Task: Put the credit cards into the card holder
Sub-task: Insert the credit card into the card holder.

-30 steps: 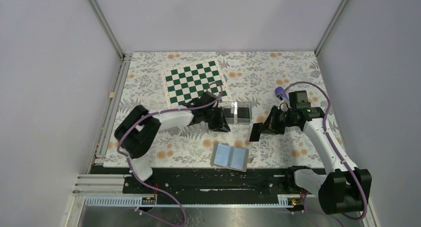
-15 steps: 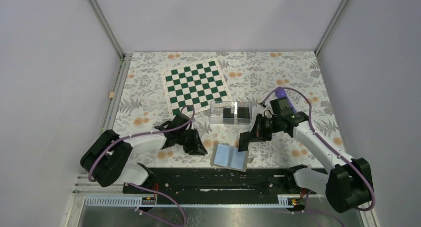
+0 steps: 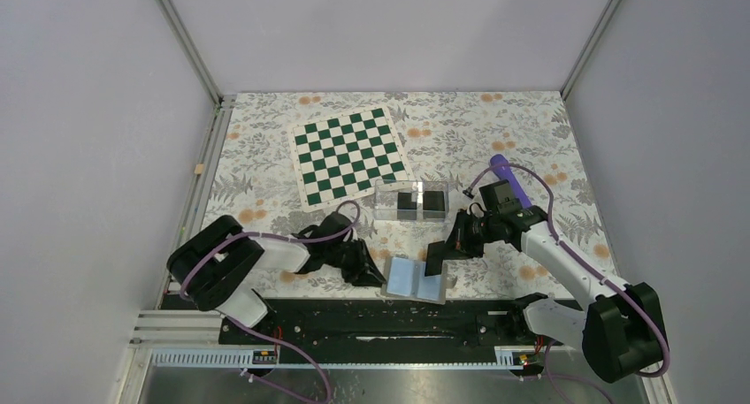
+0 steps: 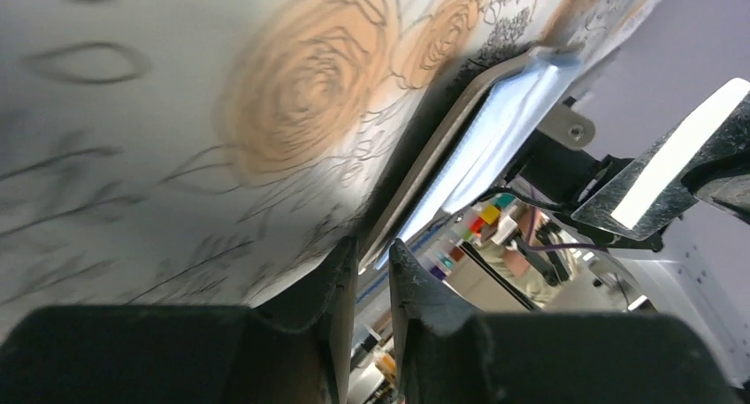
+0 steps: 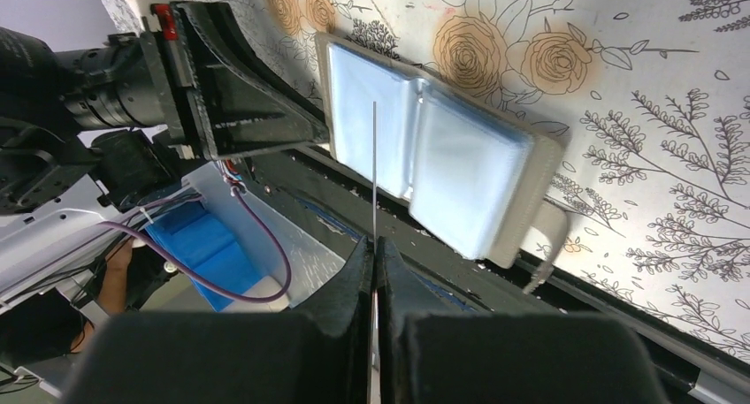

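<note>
The clear box stands mid-table with two black cards upright inside it. My right gripper (image 3: 447, 245) is shut on a black credit card (image 3: 435, 255) and holds it above the right part of the open taupe wallet (image 3: 413, 278). In the right wrist view the card (image 5: 374, 165) is edge-on between the closed fingers of my right gripper (image 5: 374, 245), over the wallet's light-blue inside (image 5: 442, 156). My left gripper (image 3: 363, 267) lies low on the table at the wallet's left edge. Its jaws (image 4: 373, 249) stand narrowly apart and empty, pointing at the wallet (image 4: 495, 130).
A green-and-white chessboard mat (image 3: 349, 152) lies at the back left of the floral tablecloth. The black rail (image 3: 380, 320) runs along the near edge just below the wallet. Grey walls enclose three sides.
My left gripper left the clear box, swung back toward the near edge, then slid right to the wallet's left edge. My right gripper carried the card left and nearer, over the wallet.
</note>
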Controlling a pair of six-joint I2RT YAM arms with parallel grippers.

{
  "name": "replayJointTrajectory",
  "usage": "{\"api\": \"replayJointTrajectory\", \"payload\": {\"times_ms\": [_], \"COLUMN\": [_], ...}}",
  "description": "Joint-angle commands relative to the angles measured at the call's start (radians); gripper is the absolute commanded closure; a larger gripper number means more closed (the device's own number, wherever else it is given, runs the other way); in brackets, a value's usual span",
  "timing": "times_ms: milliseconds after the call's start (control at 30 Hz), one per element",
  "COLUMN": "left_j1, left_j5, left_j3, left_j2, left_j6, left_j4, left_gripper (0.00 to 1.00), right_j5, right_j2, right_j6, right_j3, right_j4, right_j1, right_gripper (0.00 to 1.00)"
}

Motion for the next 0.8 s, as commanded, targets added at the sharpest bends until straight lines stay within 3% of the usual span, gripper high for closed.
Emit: {"api": "replayJointTrajectory", "payload": {"times_ms": [0, 200, 300, 600, 767], "left_j1": [-0.065, -0.111, -0.119, -0.129, -0.138], "left_j5": [0.022, -0.015, -0.023, -0.048, -0.054], "left_j3": [-0.008, -0.037, -0.040, -0.038, -0.008], "left_j2": [0.080, 0.185, 0.219, 0.195, 0.180], "left_j6": [-0.188, -0.370, -0.397, -0.352, -0.279], "left_j4": [0.270, 0.577, 0.632, 0.534, 0.370], "left_gripper": [0.80, 0.81, 0.81, 0.84, 0.89], "right_j5": [0.021, 0.053, 0.091, 0.210, 0.178], "right_j2": [-0.020, -0.022, -0.020, -0.062, -0.045], "right_j6": [-0.012, -0.034, -0.053, -0.039, 0.019], "right_j3": [-0.005, -0.023, -0.043, -0.137, -0.194], "right_j4": [-0.001, -0.001, 0.007, 0.111, 0.240], "right_j1": [0.009, 0.009, 0.009, 0.007, 0.007], "right_gripper": [1.00, 1.00, 1.00, 1.00, 1.00]}}
